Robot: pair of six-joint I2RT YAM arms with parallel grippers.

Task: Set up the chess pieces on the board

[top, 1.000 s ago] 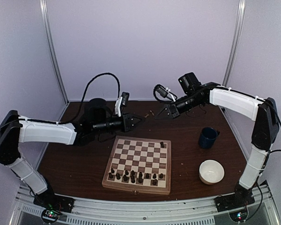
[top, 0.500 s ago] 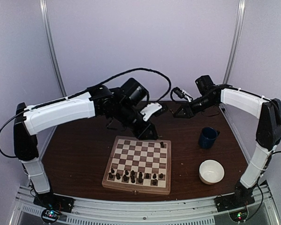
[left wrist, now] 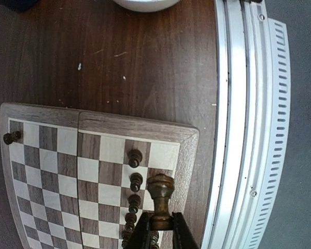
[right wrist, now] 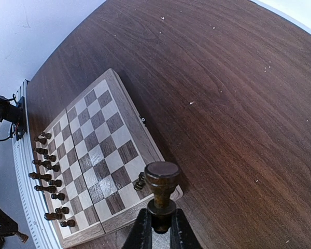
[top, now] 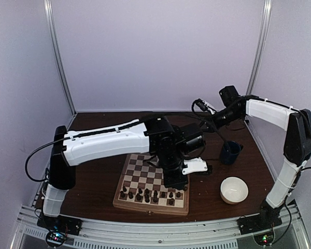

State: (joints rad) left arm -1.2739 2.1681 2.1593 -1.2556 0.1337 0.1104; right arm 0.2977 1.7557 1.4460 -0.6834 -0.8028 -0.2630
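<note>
Along the near edge runs the metal rail [top: 145, 223]. Just past it lies the board [top: 137, 179], with a crowd of dark pieces [top: 150, 196] on its two nearest rows, some bunched unevenly.

The left arm reaches across the board from the left. The left gripper [left wrist: 159, 229] is clenched on the top end of a piece [left wrist: 160, 193], held upright between the fingers. That piece hangs over the board's near right corner, beside the end of the row (whether it touches a square cannot be told).

To the right of the board, well apart from it, a white bowl [top: 234, 190] sits on the table [top: 93, 176]. A dark blue cup [top: 230, 152] stands farther back.

A lone piece [right wrist: 140, 181] stands at the board's far right corner.

Farthest off, the right arm is raised over the far right of the table, beyond the cup. The right gripper [right wrist: 160, 228] is closed on the head end of a piece [right wrist: 161, 181], whose wide flat base points away from its fingers, well above the tabletop and the board's far corner.
</note>
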